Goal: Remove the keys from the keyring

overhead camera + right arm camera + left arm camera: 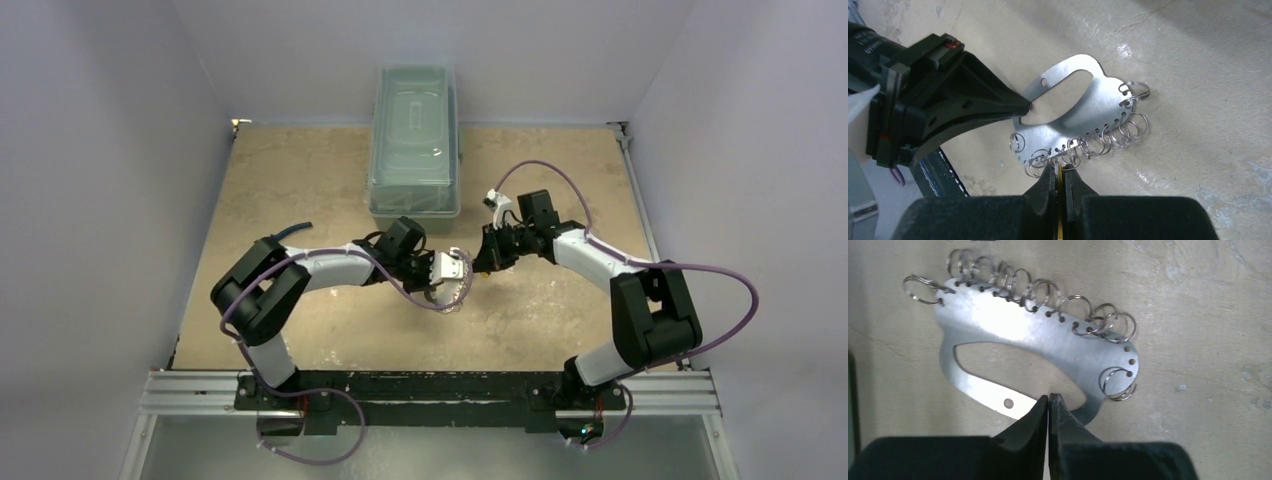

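Note:
The keyring [1048,340] is a flat silvery plate with an oval opening and a row of small split rings [1073,305] along one edge. My left gripper [1049,399] is shut over its thin band as it lies on the table. In the right wrist view the keyring [1088,110] lies under the left gripper's tips. My right gripper [1062,167] is shut at the ringed edge on a thin yellow-headed key [1060,200], seen edge-on between the fingers. The silvery keys are not in view. In the top view both grippers meet at the keyring [458,268].
A clear lidded plastic bin [415,140] stands at the back middle of the tan table. Grey walls close in the left, right and back. The metal rail [430,392] with both arm bases runs along the near edge.

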Robot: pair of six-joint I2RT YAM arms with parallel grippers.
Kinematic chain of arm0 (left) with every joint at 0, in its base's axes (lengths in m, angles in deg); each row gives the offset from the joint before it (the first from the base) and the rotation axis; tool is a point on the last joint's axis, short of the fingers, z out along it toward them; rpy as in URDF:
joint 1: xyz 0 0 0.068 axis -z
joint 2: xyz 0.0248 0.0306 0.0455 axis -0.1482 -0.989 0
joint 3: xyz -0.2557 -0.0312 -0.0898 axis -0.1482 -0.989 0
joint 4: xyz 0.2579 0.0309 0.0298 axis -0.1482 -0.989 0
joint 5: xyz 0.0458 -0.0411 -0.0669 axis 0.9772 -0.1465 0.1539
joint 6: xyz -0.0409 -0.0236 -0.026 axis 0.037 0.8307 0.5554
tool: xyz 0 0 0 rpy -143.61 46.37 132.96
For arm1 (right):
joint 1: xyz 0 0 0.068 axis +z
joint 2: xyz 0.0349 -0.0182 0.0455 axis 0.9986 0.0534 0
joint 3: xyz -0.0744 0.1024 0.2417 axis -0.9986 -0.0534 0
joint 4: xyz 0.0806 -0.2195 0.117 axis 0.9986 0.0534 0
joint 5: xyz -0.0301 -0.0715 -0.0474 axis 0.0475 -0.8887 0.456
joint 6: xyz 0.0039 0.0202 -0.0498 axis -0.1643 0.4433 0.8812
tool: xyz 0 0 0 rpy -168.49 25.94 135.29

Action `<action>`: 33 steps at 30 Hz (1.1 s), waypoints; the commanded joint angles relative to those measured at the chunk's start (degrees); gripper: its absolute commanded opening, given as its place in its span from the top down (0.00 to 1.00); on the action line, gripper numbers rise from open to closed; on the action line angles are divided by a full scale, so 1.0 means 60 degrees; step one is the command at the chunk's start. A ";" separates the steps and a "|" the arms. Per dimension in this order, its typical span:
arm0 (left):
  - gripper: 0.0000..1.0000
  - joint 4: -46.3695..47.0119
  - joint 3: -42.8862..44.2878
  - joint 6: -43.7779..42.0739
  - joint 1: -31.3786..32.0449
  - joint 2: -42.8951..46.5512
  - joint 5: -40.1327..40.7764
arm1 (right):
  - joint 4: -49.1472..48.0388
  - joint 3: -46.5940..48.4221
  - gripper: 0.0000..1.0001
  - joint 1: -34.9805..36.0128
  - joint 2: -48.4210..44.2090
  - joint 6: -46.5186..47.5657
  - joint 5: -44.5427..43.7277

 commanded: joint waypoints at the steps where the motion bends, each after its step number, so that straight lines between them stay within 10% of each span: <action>1: 0.92 -0.0649 0.0675 0.0497 -0.0043 0.0003 0.0264 | 0.0182 0.0016 1.00 -0.0027 -0.0111 0.0233 0.0174; 10: 0.27 -0.2344 0.0769 0.0878 -0.1099 0.2081 -0.0568 | 0.0040 -0.0544 1.00 -0.0170 -0.0466 -0.0877 -0.0491; 33: 0.01 -0.4197 0.0845 0.4209 -0.5122 0.5673 0.0680 | -0.0039 -0.1668 0.51 -0.0298 -0.2068 -0.2457 -0.2930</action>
